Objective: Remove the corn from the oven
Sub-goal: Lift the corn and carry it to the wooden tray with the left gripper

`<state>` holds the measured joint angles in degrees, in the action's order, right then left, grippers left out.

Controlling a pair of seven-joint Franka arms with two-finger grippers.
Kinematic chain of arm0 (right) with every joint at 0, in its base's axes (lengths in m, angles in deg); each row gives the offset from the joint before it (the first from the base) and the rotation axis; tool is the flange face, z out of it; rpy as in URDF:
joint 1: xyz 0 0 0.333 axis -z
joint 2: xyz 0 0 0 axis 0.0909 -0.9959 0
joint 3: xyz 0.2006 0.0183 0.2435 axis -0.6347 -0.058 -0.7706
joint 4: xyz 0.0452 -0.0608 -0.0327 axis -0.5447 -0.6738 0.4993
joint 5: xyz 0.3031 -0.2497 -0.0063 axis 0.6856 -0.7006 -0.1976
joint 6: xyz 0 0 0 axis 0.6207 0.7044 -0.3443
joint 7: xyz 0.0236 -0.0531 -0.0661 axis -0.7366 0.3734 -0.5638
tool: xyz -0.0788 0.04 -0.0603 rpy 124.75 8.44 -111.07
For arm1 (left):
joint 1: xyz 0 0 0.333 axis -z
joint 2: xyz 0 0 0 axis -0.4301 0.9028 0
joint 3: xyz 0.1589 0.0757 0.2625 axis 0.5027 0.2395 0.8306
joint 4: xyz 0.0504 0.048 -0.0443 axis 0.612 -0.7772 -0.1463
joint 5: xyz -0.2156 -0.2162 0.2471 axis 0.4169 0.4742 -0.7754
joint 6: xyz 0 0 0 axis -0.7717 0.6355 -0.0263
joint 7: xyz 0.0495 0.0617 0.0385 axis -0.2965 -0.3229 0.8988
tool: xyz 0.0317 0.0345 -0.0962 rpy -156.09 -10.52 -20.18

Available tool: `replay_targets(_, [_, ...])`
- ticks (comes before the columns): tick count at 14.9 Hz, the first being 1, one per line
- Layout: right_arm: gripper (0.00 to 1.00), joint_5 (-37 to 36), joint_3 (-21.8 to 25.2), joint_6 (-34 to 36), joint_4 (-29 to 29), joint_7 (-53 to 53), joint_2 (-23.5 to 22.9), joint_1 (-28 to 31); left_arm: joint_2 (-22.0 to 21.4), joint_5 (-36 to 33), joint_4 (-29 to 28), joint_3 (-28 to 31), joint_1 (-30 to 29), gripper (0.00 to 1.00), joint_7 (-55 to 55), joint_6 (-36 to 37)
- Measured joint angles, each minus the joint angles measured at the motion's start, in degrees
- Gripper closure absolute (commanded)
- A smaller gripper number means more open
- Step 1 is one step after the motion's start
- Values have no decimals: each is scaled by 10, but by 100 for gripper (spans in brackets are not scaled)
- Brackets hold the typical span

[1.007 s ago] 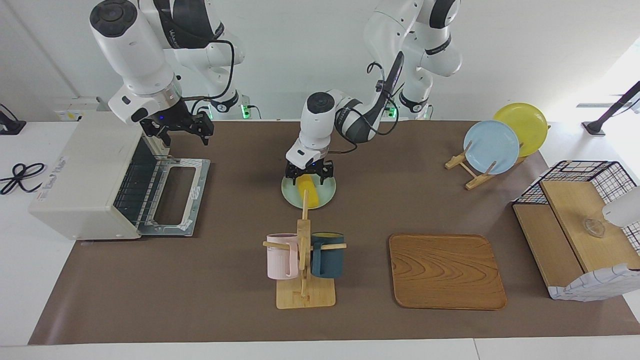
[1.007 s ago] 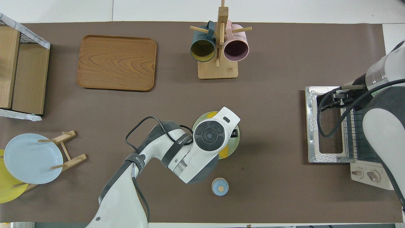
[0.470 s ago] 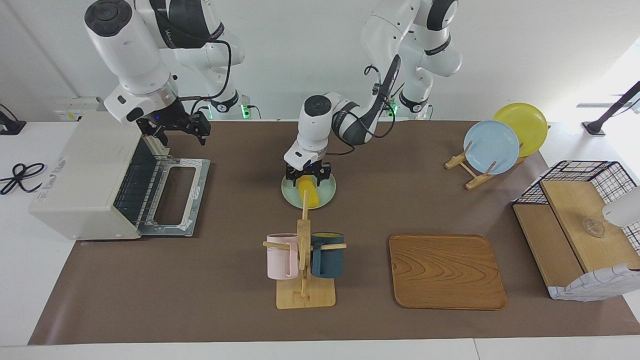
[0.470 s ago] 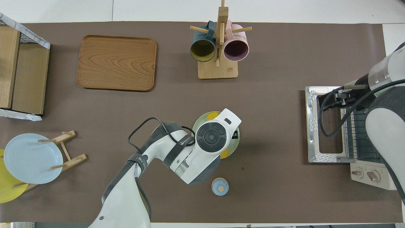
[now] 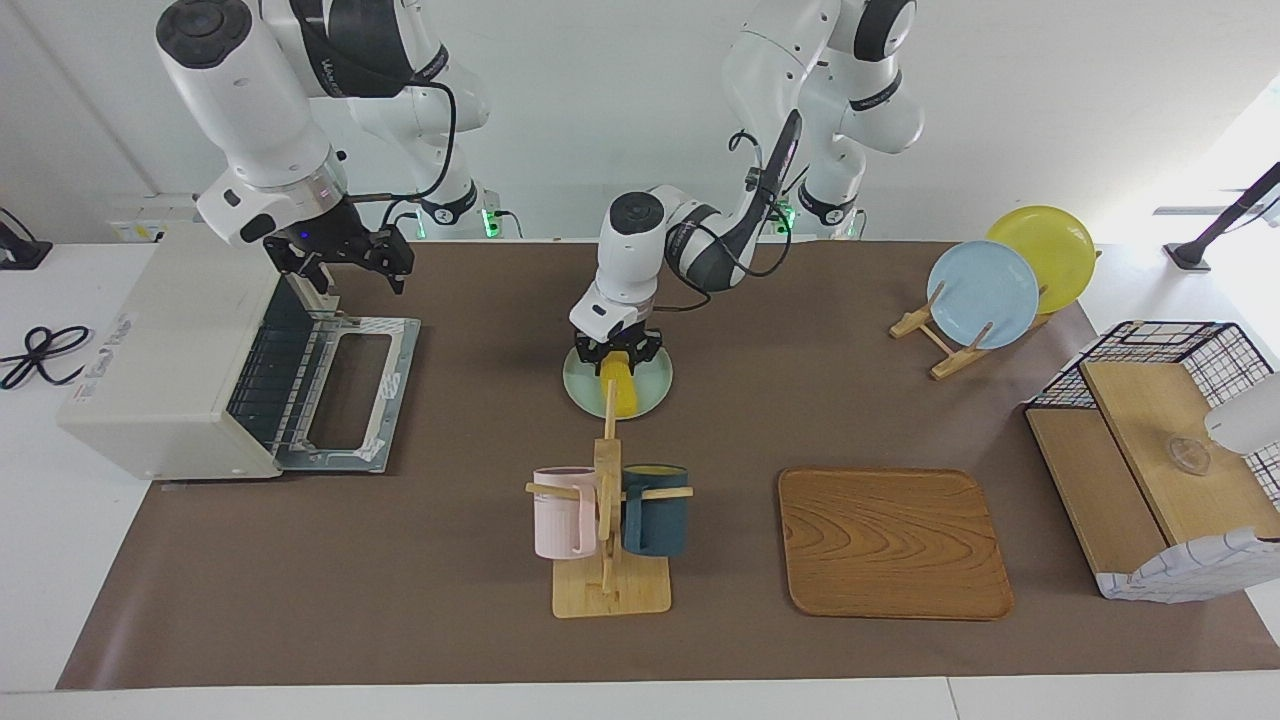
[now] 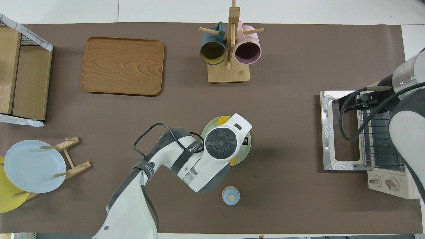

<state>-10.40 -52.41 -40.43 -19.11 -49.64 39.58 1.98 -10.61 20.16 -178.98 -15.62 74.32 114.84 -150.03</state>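
The corn [image 5: 624,388] lies on a pale green plate [image 5: 655,385] at the middle of the table, outside the oven [image 5: 160,350]. My left gripper [image 5: 618,358] is low over the end of the corn nearer the robots, fingers closed on it. In the overhead view the left wrist covers most of the corn [image 6: 233,162] and plate [image 6: 247,146]. The oven door [image 5: 395,380] is down and its wire rack [image 6: 378,139] is bare. My right gripper [image 5: 350,270] is open and empty, in the air above the door's hinge end.
A mug rack [image 5: 610,585] with a pink and a dark blue mug stands farther from the robots than the plate. A wooden tray [image 5: 893,542], a plate rack [image 5: 985,290] and a wire basket with wooden boards [image 5: 1160,470] are toward the left arm's end. A small blue pot [image 6: 230,195] sits nearer the robots than the plate.
My right gripper has barely moved. My left gripper has come down a little onto the corn's end.
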Motion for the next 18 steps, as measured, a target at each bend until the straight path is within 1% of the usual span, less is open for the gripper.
replay_targets(3, [0,0,0,0,0,0,0,1,-1,0,2,14,0,100,0,7])
replay_targets(5, [0,0,0,0,0,0,0,1,-16,0,7,35,-3,100,-1,33])
replay_targets(7, [0,0,0,0,0,0,0,3,-52,-1,13,48,-23,100,-11,79])
replay_targets(9, [0,0,0,0,0,0,0,6,-95,-1,15,51,-54,100,-27,121])
replay_targets(11, [0,0,1,0,0,0,1,6,-120,-2,15,52,-89,100,-49,141])
replay_targets(14, [0,0,1,-1,0,0,2,6,-123,-3,19,54,-155,100,-110,141])
replay_targets(18, [0,0,1,-1,0,0,2,6,-105,-3,44,54,-237,100,-208,140])
